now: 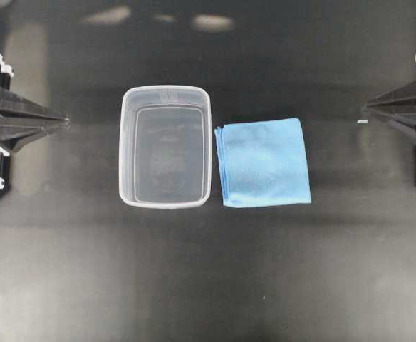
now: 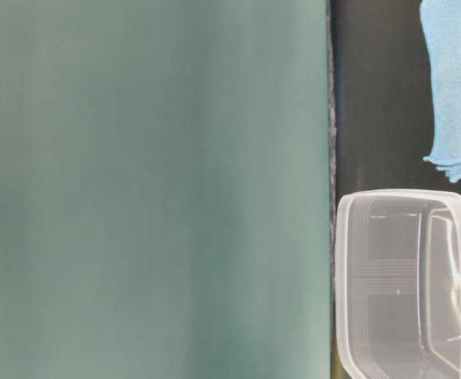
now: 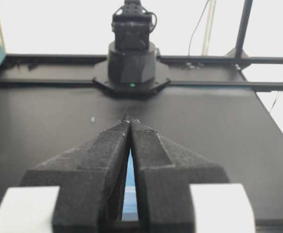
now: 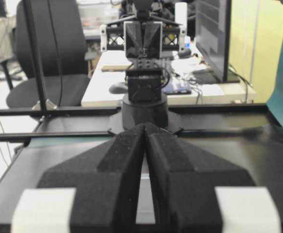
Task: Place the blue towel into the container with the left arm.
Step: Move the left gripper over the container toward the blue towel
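The blue towel [image 1: 263, 162] lies folded flat on the black table, just right of the container [image 1: 126, 153], a clear empty plastic tub. Both also show in the table-level view, the towel [image 2: 455, 87] above the container [image 2: 349, 260]. A sliver of the towel [image 3: 129, 194] shows through the gap behind the left fingers. My left gripper [image 1: 67, 120] is shut and empty at the table's left edge, well left of the container. My right gripper [image 1: 362, 108] is shut and empty at the right edge, right of the towel. Both grippers show shut in their wrist views, left [image 3: 130, 119] and right [image 4: 145, 124].
The right arm's base [image 3: 132, 63] stands at the table's far side in the left wrist view; the left arm's base [image 4: 144, 104] shows likewise. A teal wall panel [image 2: 151, 189] fills most of the table-level view. A chair [image 4: 49, 53] and a desk [image 4: 107, 82] stand beyond the table.
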### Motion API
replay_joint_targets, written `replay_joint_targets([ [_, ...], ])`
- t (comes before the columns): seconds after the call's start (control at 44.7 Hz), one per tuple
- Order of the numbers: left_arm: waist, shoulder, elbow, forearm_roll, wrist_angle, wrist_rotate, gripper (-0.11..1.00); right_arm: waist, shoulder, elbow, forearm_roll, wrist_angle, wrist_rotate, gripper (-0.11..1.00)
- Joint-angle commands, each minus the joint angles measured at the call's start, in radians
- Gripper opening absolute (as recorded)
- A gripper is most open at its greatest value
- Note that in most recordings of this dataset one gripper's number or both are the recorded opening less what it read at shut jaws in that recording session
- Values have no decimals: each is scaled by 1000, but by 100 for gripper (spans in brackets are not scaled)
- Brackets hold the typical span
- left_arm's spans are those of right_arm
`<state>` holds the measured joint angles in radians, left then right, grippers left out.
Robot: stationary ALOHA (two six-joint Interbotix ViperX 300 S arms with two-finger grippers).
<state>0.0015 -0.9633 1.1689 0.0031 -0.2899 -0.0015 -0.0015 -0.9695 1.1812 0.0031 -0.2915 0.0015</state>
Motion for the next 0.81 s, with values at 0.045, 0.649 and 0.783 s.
replay_joint_targets([
  [0.045,9,81,-97,40,83,-80,4,-3,0,-31,28,-9,28,2],
  [0.649,-2,554,-535,41,511,-84,0,-100,-75,-43,32,285,98,0],
  [0.783,0,638,-623,41,568,-64,0,-117,-78,-38,32,318,98,13],
])
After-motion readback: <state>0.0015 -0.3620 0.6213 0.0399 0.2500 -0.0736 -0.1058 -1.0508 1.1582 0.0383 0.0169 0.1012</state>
